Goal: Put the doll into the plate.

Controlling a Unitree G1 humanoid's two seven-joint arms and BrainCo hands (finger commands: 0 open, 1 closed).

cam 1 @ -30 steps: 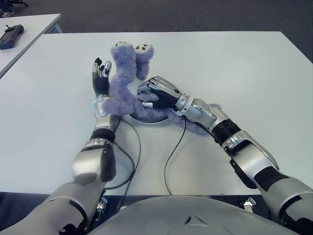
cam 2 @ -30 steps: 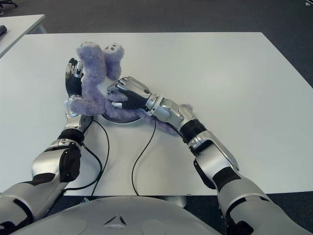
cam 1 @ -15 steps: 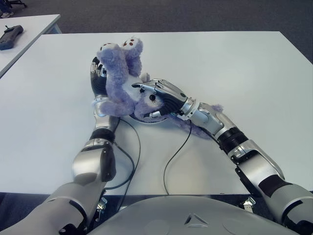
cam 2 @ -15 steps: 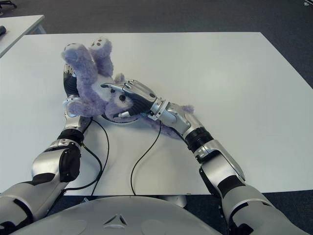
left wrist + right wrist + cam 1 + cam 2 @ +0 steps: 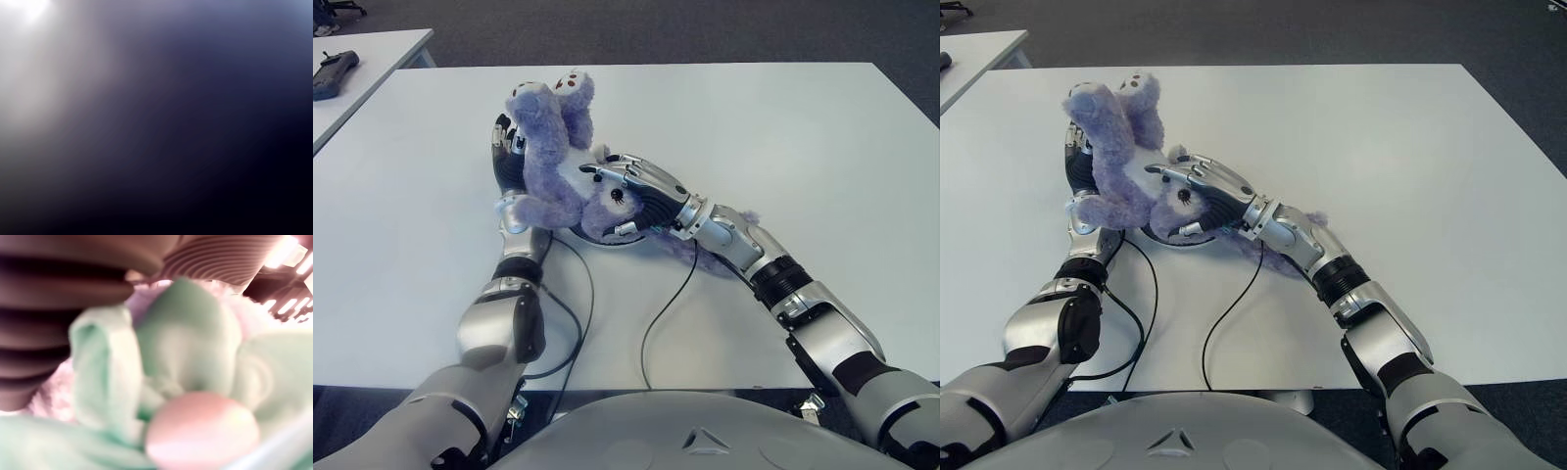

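From the head views, a fuzzy purple plush doll (image 5: 553, 162) lies upside down over a shallow round grey plate (image 5: 607, 238) on the smooth white table (image 5: 783, 137), its feet up. The left hand (image 5: 507, 162) is pressed against its back, fingers extended. The right hand (image 5: 641, 191) cups its head, fingers curved around it. The left wrist view is only a dark blur. The right wrist view shows soft fur against ribbed black fingers (image 5: 58, 308).

**Around the work area**

A white table (image 5: 803, 137) stretches beyond the robot hand (image 5: 641, 191). Two black cables (image 5: 658, 313) trail from beneath it toward the near edge. Far to its left, a second table (image 5: 372, 49) carries a dark device (image 5: 333, 73).
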